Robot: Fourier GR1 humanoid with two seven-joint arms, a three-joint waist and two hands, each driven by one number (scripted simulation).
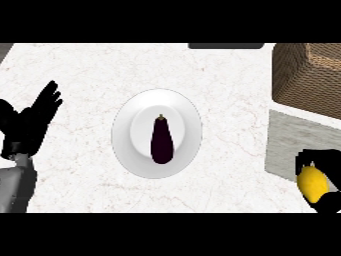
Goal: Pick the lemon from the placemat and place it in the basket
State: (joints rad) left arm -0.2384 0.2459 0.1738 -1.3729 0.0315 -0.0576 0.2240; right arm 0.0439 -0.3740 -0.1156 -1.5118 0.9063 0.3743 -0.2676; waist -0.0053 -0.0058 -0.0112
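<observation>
A yellow lemon (pixel 314 182) shows at the lower right, over the near part of the grey placemat (pixel 298 137). My right hand (pixel 338 172) is curled round it, fingers wrapping its right side and underside. The woven basket (pixel 317 77) stands at the upper right, beyond the placemat, partly cut off by the view's edge. My left hand (pixel 27 120) rests at the left edge with fingers straight and pointing up, holding nothing.
A white plate (pixel 132 115) lies in the middle of the marble counter with a dark purple eggplant (pixel 162 141) on it. A dark object (pixel 226 45) sits at the counter's far edge.
</observation>
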